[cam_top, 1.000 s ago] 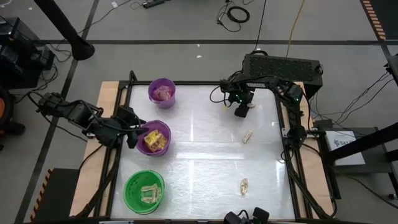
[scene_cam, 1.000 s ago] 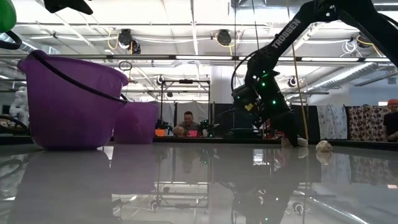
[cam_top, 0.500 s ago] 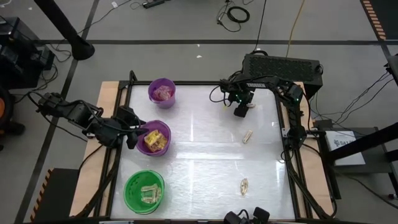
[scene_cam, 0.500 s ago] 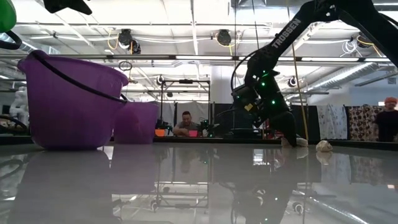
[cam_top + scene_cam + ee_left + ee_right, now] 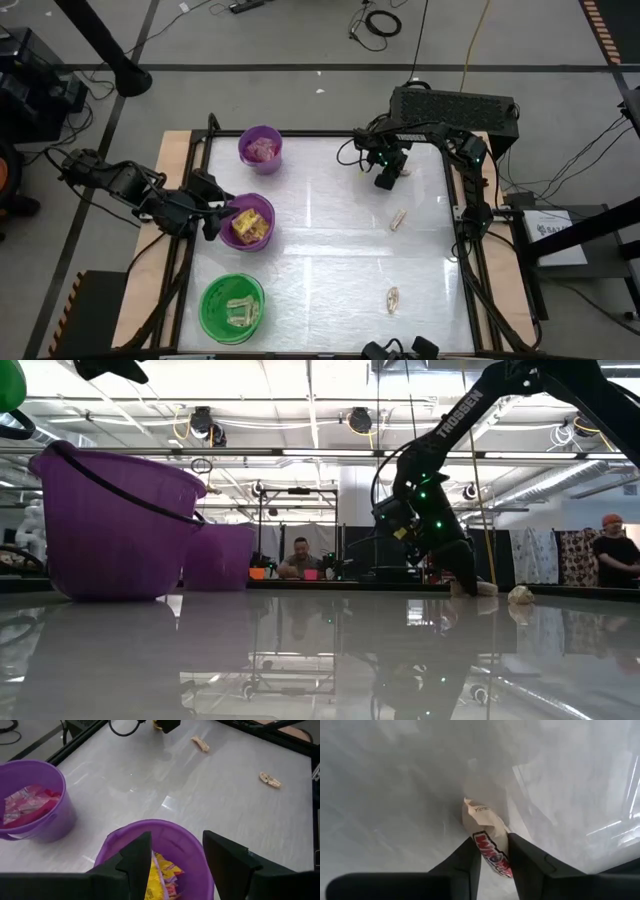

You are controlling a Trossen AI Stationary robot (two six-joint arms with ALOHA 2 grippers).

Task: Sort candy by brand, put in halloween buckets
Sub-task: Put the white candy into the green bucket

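Right gripper [image 5: 492, 854] clenched on 1 tan candy [image 5: 485, 827] far from wider purple bucket [image 5: 262, 212]; left gripper [image 5: 175, 857] released above that bucket.

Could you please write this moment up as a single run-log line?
right gripper: shut on tan candy at table's far side | left gripper: open over wider purple bucket | loose: two tan pieces

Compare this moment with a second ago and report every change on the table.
Hardly any: the right gripper shut on a tan candy. The left gripper stays open over the wider purple bucket; the loose candies kept their places.
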